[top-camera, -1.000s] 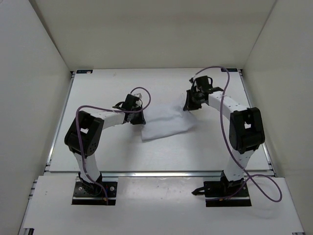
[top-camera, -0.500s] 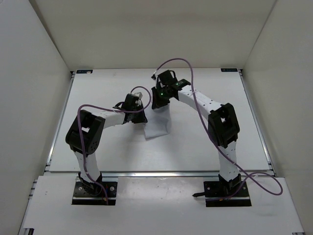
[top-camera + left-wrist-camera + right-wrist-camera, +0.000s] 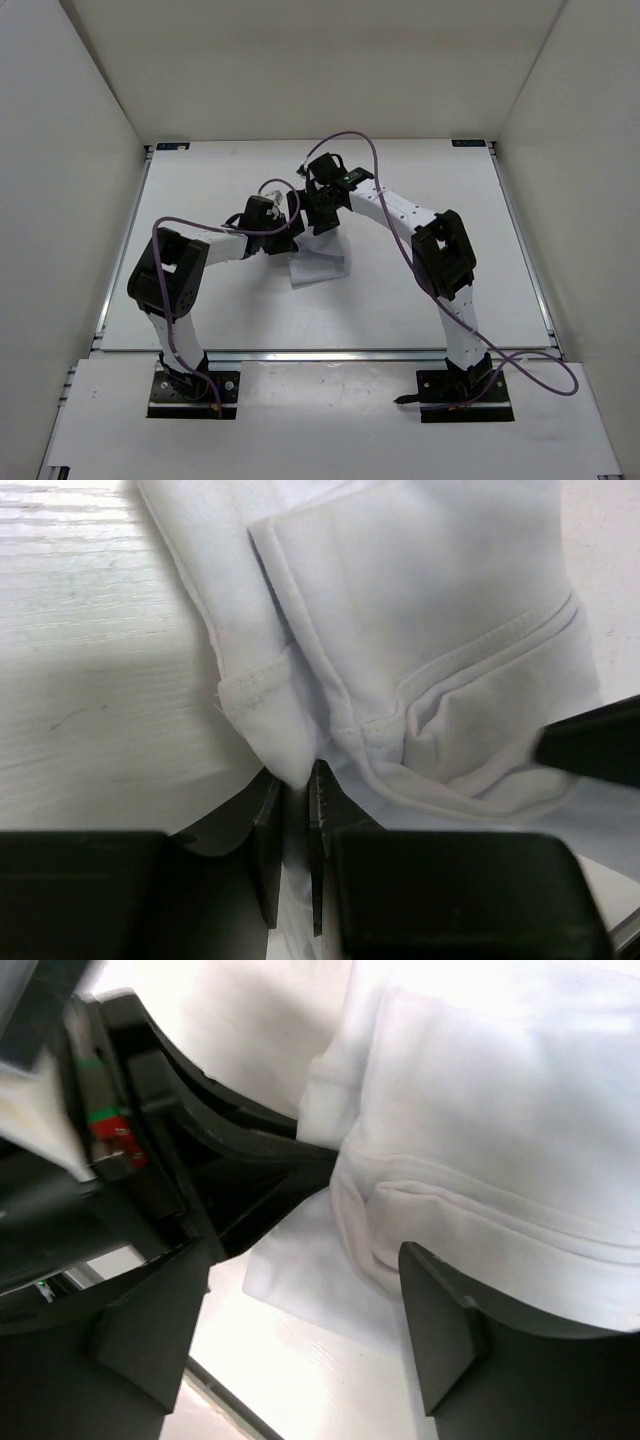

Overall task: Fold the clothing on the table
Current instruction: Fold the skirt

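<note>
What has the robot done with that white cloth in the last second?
The right claw swept leftward across the table, carrying the right edge of the clothing over onto its left side, so it now lies folded and narrower. Then it opened and let go, beside the left claw. The left claw stayed shut on the clothing's left edge, hardly moving.

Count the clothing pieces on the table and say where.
1. The clothing lies midway across the table, its edge pinched by the left gripper; another could hide beneath the right arm.
</note>
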You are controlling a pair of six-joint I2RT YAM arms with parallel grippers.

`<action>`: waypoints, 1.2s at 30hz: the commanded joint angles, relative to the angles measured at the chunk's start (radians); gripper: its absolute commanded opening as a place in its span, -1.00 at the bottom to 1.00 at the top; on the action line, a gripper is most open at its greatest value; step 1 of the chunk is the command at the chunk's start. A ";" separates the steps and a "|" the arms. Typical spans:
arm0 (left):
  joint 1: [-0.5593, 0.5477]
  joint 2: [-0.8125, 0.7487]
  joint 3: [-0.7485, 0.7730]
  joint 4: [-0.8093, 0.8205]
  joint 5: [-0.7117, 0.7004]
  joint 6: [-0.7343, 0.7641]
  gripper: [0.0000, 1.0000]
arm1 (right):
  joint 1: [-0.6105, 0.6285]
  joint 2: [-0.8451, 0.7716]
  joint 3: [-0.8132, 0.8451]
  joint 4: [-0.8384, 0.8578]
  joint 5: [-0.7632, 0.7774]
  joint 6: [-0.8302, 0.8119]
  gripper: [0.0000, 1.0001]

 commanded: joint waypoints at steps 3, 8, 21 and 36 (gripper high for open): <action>0.017 -0.028 -0.040 -0.058 0.009 0.009 -0.74 | -0.039 -0.192 0.037 0.035 0.052 0.026 0.48; 0.016 -0.041 -0.046 -0.052 0.032 -0.001 -0.70 | -0.104 -0.364 -0.247 0.143 0.094 0.021 0.48; -0.031 -0.067 -0.127 0.008 0.063 -0.088 -0.76 | -0.076 -0.362 -0.613 0.327 0.059 0.014 0.06; -0.007 -0.081 -0.189 0.082 0.108 -0.166 -0.75 | 0.071 -0.320 -0.616 0.346 0.002 0.052 -0.04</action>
